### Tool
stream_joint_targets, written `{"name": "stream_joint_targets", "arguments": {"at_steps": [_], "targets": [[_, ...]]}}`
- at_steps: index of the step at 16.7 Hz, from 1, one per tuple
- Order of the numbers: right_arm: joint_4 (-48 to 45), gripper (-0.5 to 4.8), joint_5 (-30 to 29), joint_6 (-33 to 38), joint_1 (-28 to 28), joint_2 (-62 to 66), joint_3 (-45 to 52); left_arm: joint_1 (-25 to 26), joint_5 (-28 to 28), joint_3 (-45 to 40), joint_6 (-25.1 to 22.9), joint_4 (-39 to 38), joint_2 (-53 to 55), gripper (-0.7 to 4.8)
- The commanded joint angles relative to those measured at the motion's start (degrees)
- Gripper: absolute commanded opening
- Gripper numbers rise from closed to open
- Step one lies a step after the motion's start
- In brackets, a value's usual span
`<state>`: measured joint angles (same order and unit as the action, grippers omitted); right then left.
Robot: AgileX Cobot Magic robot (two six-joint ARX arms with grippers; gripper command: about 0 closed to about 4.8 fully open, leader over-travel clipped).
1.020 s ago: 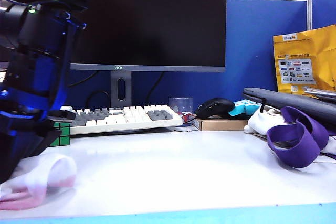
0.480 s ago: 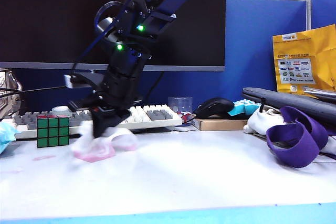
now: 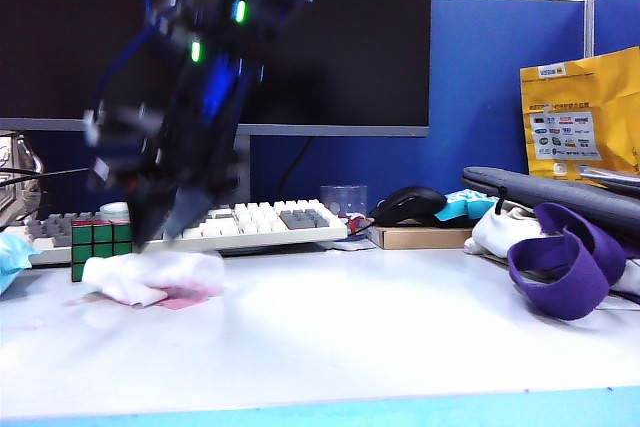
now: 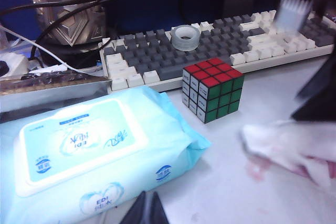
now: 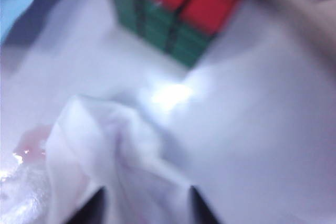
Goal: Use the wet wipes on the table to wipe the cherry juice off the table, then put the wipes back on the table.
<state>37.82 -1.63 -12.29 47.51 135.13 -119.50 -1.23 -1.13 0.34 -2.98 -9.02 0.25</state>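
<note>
Exterior view shows the table (image 3: 400, 337) wide and pale, with the right arm reaching over to its left part. The right gripper (image 3: 165, 222) hangs just above the wet wipes (image 3: 150, 277), blurred, its jaws spread apart and holding nothing. The wipes lie crumpled on the table in front of a colour cube (image 3: 101, 247). Pink cherry juice (image 3: 190, 297) shows at the edge of the wipes. The left gripper (image 4: 148, 211) is closed, beside the blue wipes packet (image 4: 94, 156).
</note>
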Motion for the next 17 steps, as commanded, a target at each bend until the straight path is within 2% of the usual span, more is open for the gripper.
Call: {"name": "stream_joint_targets", "arguments": {"at_steps": [1,3,4,5,9,13,17], "targets": [[-0.72,2.28,1.77,0.02,-0.33,-4.96,-0.26,0.07,-0.15,-0.04,0.02,-0.76,-0.15,0.23],[-1.66,1.75,4.74,0.11,-0.39,-10.21,-0.24,0.07,-0.13,-0.04,0.00,-0.76,-0.17,0.23],[-2.51,1.23,7.78,-0.02,-0.39,-12.74,-0.26,0.04,-0.13,-0.04,0.02,-0.76,-0.15,0.23],[-3.63,-0.11,12.37,-1.75,-0.39,-17.88,-0.24,0.04,-0.15,-0.04,0.00,-0.76,-0.15,0.23],[-3.04,-0.01,19.10,-3.26,-0.33,-35.95,-0.24,0.04,-0.15,-0.04,0.00,-0.76,-0.15,0.23],[2.62,-0.01,31.06,-2.69,-0.24,-55.98,-0.24,0.04,-0.15,-0.04,0.02,-0.76,-0.15,0.23],[17.31,-0.01,31.50,-2.71,-0.24,-71.95,-0.22,0.04,-0.15,-0.04,0.02,-0.76,-0.15,0.23]]}}
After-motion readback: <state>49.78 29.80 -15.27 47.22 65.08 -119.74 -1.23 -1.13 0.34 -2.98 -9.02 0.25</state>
